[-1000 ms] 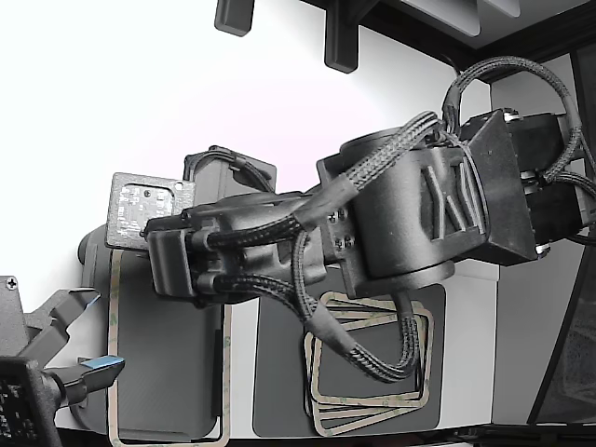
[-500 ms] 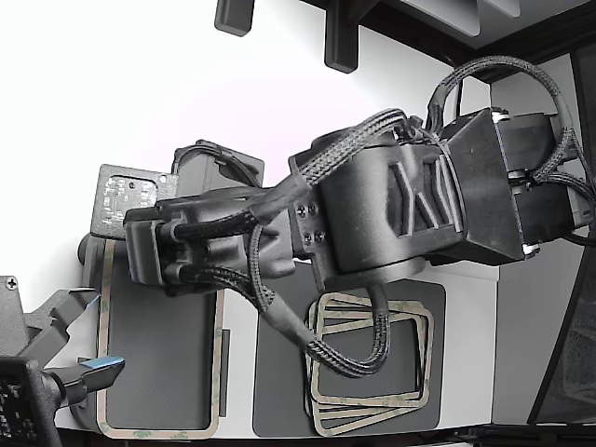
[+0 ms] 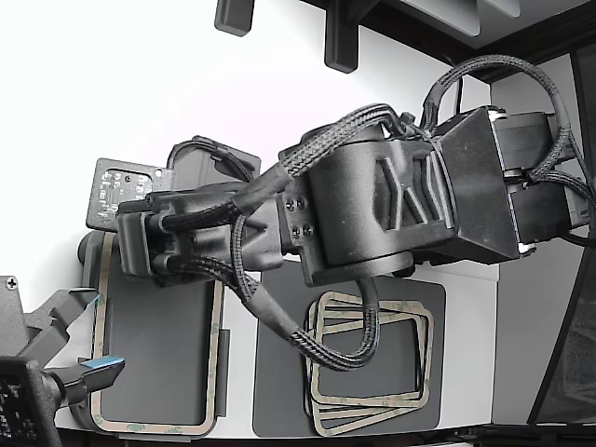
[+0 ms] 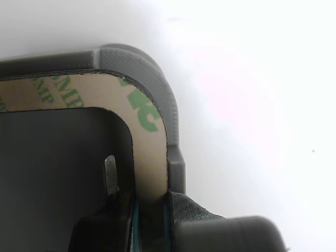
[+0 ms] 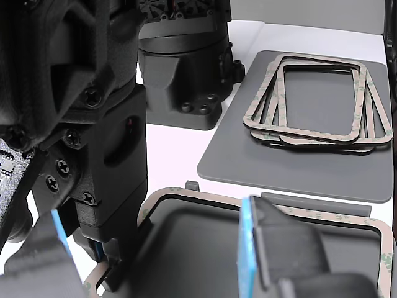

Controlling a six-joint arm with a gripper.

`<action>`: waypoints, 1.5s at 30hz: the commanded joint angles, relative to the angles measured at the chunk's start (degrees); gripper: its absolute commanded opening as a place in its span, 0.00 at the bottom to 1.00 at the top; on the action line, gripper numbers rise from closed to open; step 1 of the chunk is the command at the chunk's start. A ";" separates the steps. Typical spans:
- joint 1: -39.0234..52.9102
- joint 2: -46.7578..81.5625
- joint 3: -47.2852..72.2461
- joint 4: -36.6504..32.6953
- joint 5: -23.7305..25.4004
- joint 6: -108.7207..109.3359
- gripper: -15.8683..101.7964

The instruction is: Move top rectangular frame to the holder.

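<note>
Top rectangular frame (image 3: 156, 357): lying over the holder (image 3: 158, 346) at the exterior view's left; its end is running up under the tool.
Tool (image 4: 149, 220): pinching the frame's short edge near a rounded corner, one finger (image 4: 111, 176) sitting inside the frame's opening in the wrist view.
Holder rim (image 4: 157, 84): bordering the frame's corner just outside it.
Dark mat (image 3: 279, 391): lying right of the holder on the table (image 3: 470, 372).
Remaining frames (image 3: 372, 372): resting stacked and fanned on the mat, well apart from the tool.

The exterior view looks down from above, the wrist view sits tight against the frame (image 4: 152, 152) on the holder (image 4: 157, 84), and the other view looks low across both.
</note>
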 commanded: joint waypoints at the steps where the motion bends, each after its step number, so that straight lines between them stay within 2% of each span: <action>1: -0.88 1.32 -0.97 0.53 0.00 0.18 0.05; 45: -0.18 0.18 -0.35 0.44 -0.44 -0.70 0.05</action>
